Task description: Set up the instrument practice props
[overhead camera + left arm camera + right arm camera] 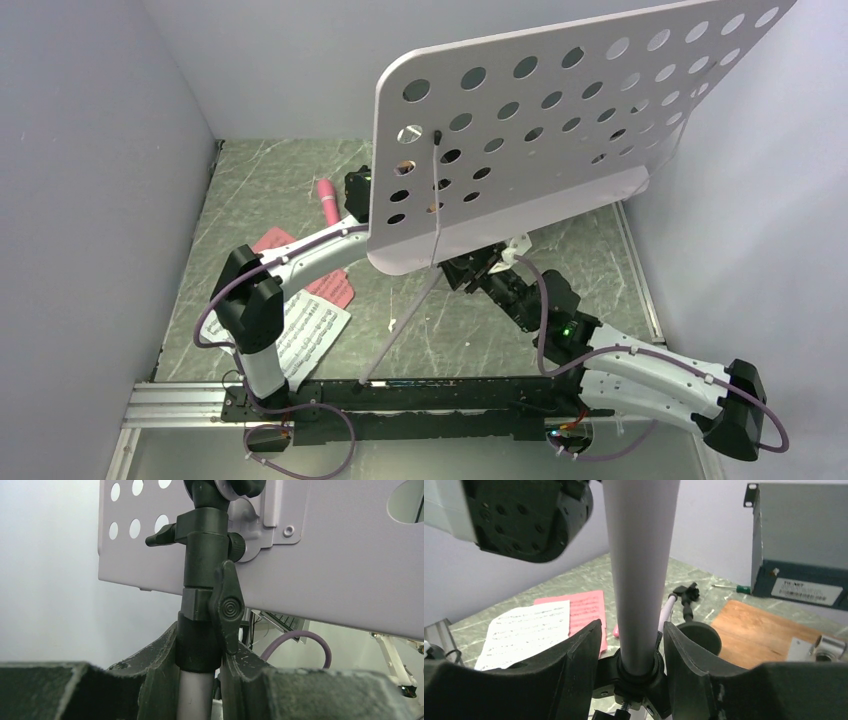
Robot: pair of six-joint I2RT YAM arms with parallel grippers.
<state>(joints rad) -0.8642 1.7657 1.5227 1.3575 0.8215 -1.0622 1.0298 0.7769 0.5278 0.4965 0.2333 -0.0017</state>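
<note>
Top external largely hides the left gripper under the pale lavender perforated music-stand desk [560, 130] at upper right. The pink microphone [327, 200] and music sheets [312, 325] lie on the table at left. Left wrist alone shows the left gripper [200, 646] clamped on the black collar of the silver folding tripod [195, 695], just below the desk. Right wrist shows the right gripper [633, 627] partly open around the tripod's tube; whether it presses cannot be told. Behind stand a rack-mount box [804, 555], green-handled screwdriver [740, 588] and small black mic stand [696, 632].

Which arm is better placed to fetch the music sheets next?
Probably left: the music sheets lie near its base. But the left pincer grips the tripod pole; the right pincer only straddles it.
</note>
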